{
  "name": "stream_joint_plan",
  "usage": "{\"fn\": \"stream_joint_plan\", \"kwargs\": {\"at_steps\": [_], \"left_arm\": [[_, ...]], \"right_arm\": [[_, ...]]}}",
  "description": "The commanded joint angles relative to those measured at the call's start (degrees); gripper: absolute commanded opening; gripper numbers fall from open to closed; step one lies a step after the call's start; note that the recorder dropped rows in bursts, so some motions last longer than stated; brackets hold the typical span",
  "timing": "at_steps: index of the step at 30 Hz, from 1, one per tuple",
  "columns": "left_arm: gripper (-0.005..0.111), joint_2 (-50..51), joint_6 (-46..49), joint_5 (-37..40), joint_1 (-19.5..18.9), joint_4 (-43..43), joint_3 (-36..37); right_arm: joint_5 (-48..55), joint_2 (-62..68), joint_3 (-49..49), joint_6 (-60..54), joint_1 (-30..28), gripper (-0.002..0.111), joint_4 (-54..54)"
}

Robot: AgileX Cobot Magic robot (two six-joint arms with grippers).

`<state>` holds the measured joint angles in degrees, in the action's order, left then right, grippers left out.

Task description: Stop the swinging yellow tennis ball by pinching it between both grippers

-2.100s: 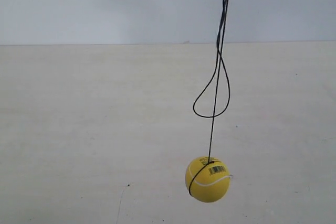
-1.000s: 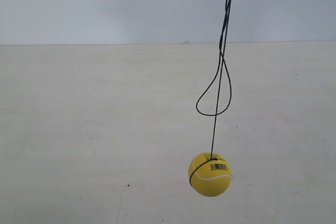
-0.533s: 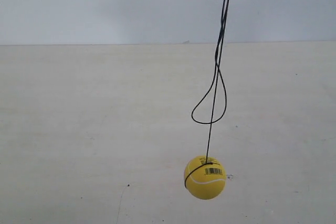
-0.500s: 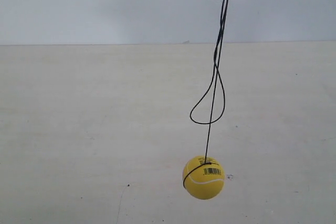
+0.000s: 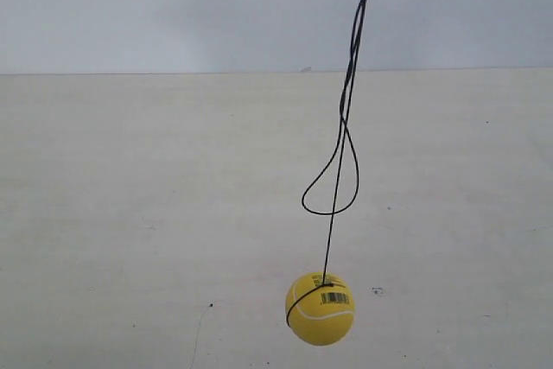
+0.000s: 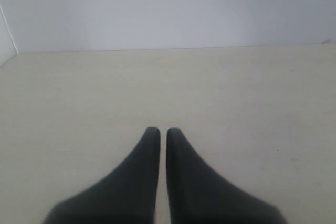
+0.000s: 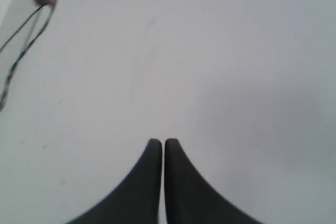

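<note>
tennis ball (image 5: 320, 310): bright yellow, white curved seam (image 5: 316, 316), black-on-white barcode sticker (image 5: 334, 298). cord (image 5: 333, 174): black. table (image 5: 130, 213): pale cream, few dark specks. wall (image 5: 173, 6): light blue-grey. left gripper (image 6: 163, 131), right gripper (image 7: 163, 141): matte black.

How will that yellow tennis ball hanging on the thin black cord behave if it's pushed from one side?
Hanging free on the thin black cord, the yellow tennis ball would probably swing away. Round, it may slip from an off-centre pinch. The looped cord looks floppy.
</note>
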<state>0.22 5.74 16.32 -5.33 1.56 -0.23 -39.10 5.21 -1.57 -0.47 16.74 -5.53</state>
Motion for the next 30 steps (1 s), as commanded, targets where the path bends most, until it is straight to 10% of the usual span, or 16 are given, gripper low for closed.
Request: {"fn": "stream_joint_plan", "kwargs": {"at_steps": [1, 10, 30], "left_arm": [[0.005, -0.2, -0.3, 0.0, -0.1, 0.1, 0.2], [0.005, -0.2, -0.3, 0.0, -0.1, 0.1, 0.2], [0.005, -0.2, -0.3, 0.0, -0.1, 0.1, 0.2]], "right_arm": [[2.7, -4.8, 0.4, 0.5, -10.0, 0.000, 4.6], [7.6, -5.2, 1.6, -0.6, -14.2, 0.000, 2.0], [57.4, -5.2, 1.6, -4.2, -14.2, 0.000, 1.4]]}}
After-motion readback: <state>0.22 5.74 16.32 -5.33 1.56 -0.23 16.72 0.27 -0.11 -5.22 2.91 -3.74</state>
